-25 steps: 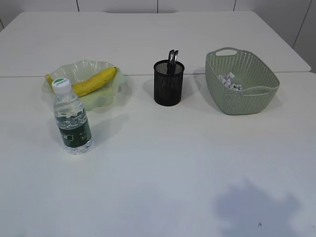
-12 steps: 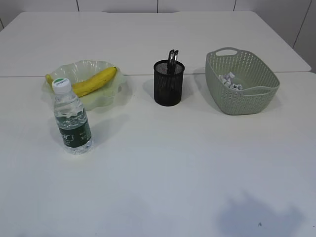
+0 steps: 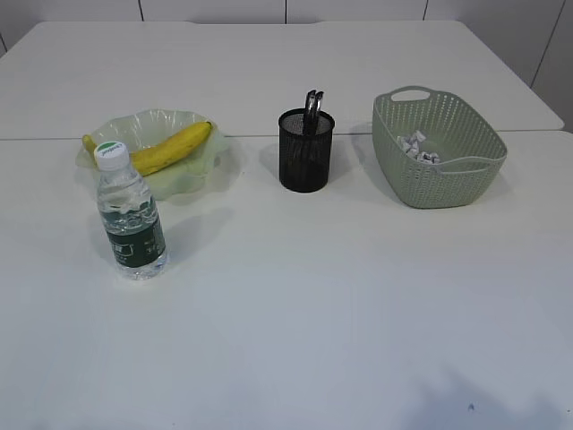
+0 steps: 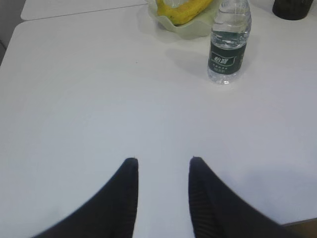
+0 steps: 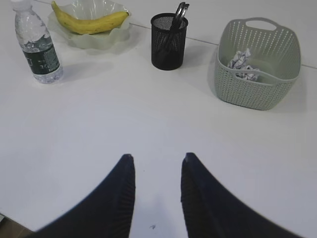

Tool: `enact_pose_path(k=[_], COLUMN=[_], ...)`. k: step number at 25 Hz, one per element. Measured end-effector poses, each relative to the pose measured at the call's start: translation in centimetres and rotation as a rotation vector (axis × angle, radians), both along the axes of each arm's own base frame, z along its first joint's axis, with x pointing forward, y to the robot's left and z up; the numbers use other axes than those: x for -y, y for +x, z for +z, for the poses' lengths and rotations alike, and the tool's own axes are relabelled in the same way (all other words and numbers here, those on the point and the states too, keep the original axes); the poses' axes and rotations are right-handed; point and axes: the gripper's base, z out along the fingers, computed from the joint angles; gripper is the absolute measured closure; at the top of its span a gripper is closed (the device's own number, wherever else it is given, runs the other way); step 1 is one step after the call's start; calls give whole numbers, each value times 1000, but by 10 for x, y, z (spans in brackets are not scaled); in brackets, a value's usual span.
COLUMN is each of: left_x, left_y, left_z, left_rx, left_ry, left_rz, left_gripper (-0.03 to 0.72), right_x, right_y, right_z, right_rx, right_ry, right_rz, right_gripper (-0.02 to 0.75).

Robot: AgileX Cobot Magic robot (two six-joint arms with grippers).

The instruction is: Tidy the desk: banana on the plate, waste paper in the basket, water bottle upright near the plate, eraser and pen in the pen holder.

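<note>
Near table (image 3: 295, 322) front edge: both tools (image 4: 161, 159) (image 5: 155, 155) parted, empty, wide bare surface ahead.

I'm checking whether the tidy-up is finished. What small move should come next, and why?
Probably none beyond keeping both arms parked. The banana lies on the plate, paper in the basket, water bottle upright nearby, pen in the pen holder. The eraser isn't visible.

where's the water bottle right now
The water bottle stands upright on the left side of the exterior view, just in front of the plate holding the banana, well left of the pen holder.
</note>
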Motion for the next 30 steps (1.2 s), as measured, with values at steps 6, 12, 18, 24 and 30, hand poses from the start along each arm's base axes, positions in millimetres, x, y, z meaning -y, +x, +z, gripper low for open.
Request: enact_pose_path(k=[6,12,18,24,30], left_x=[0,0,0,0,0], left_y=[0,0,0,0,0], left_z=[0,0,0,0,0], left_rx=[0,0,0,0,0], left_ry=[0,0,0,0,0], left_rz=[0,0,0,0,0], left_gripper=[449,449,449,449,449], right_x=[2,5,7,11,13], right_y=[-15,-26,-41,-62,-73], right_z=[-1,14,11,5,-1], right_rx=[-1,45,2,1,-15], right_ry=[-5,-7,-40,-53,-67], right_rz=[15,21,44,61,72], right_gripper=[498,498,499,499,499])
